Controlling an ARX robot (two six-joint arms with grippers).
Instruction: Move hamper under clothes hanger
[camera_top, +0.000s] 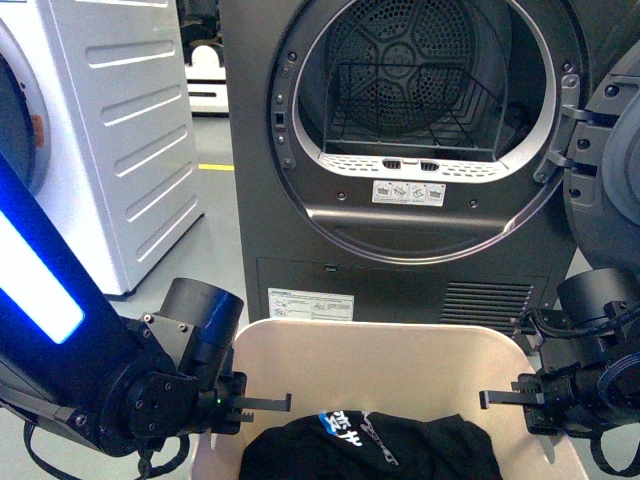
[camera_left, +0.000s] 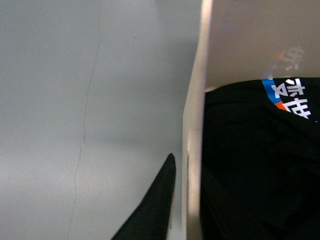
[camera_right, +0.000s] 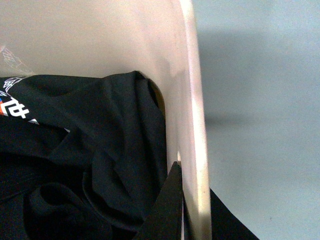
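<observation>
Grey concrete floor (camera_top: 213, 205), a white washing machine (camera_top: 120, 130) to the left, a dark grey dryer (camera_top: 400, 235) straight ahead with its door open. Yellow line (camera_top: 215, 167) on the floor between the two machines.

The hamper (camera_top: 380, 365) sat on the floor just in front of the dryer, between both arms and close to the robot. A black garment (camera_top: 370, 450) with blue and white print lay inside it.

Left gripper (camera_top: 255, 405) was at the hamper's left rim, one finger reaching in over the wall. In the left wrist view the outer finger (camera_left: 152, 210) lay just beside the wall with a thin sliver of floor between them. The inner finger was lost against the black cloth, so a firm clamp could not be confirmed.

Right gripper (camera_top: 505, 398) was at the right rim. The right wrist view showed one finger (camera_right: 167, 205) inside and one outside, both pressed against the wall, pinching it.
</observation>
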